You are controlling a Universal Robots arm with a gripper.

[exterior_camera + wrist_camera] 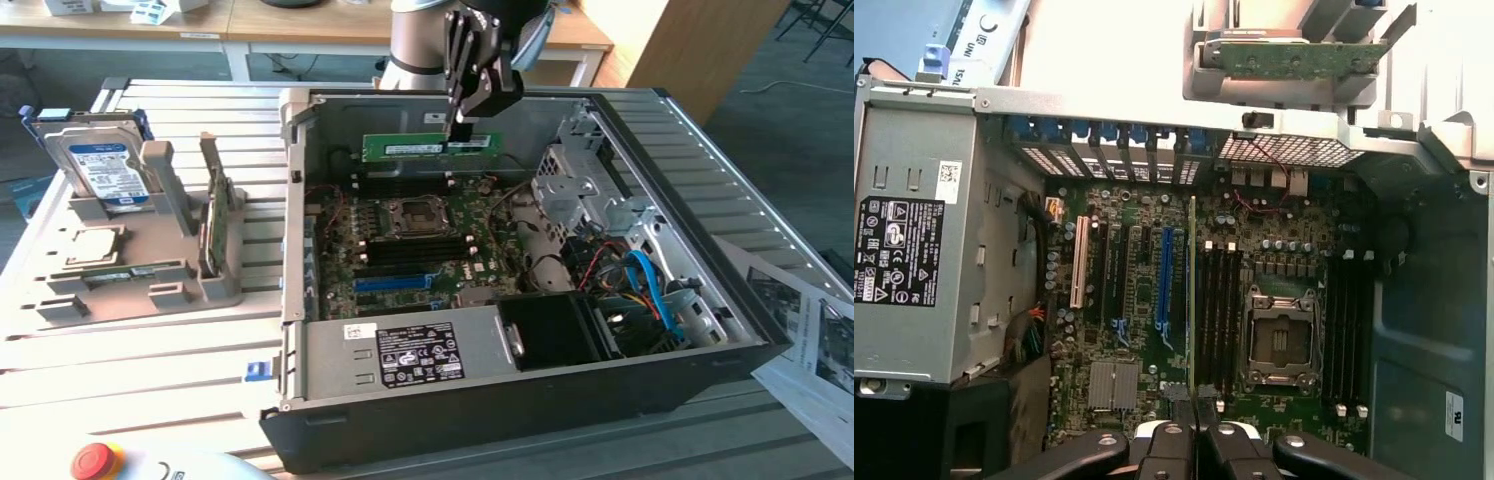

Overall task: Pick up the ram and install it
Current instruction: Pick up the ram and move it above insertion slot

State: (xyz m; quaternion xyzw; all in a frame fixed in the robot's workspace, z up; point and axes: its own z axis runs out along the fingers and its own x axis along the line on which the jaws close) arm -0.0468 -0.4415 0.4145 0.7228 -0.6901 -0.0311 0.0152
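The ram (430, 147), a narrow green stick with a whitish label strip, hangs on its long edge above the motherboard (414, 240) inside the open computer case. My gripper (462, 128) is shut on the stick's upper edge, near its end on the exterior view's right. In the wrist view the ram (1193, 300) appears edge-on as a thin line between my fingers (1172, 440), running beside the black memory slots (1219, 310) next to the CPU socket (1279, 340). It is held well above the board, touching no slot.
The case walls (296, 200) enclose the board, with a drive cage (581, 180), cables (641, 280) and a power supply (400, 355) inside. On the exterior view's left a grey holder (160, 280) carries a hard drive (100, 165) and a broader green card (214, 215). A red stop button (96, 460) sits in front.
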